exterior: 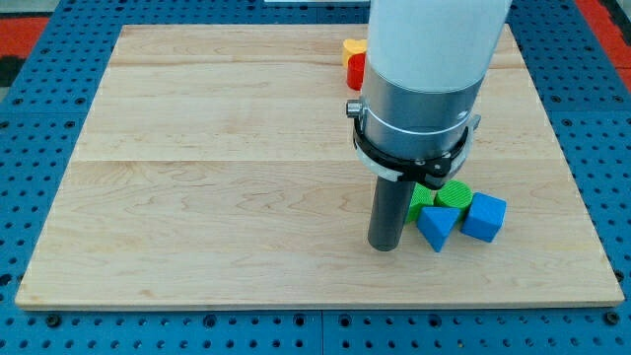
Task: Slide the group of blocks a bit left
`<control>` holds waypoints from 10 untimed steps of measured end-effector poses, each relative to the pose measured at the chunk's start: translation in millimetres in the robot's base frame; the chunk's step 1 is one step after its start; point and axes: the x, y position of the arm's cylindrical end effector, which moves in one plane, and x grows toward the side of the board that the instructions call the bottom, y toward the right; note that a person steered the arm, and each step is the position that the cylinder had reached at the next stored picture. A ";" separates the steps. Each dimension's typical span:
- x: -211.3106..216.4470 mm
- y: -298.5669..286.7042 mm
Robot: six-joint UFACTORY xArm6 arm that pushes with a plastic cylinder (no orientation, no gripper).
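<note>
Six blocks show on one worktop (197,177): two blue, a cube (484,217) and a triangular one (438,227), two green (455,194) (422,200), one yellow (354,46) and one red (356,70).

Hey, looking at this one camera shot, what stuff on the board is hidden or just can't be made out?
1. Yellow block and red block, view's top: the arm's body covers their right sides, so shapes are unclear.
2. Green blocks: partly behind the arm's ring; their count is uncertain.
3. My tip: it is not touching the blue triangular block.
4. The blue cube shows fully.
</note>
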 end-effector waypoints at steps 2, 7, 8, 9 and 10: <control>-12.6 -53.6; -77.0 -51.8; -77.0 -17.9; -77.0 -0.7; -87.3 34.5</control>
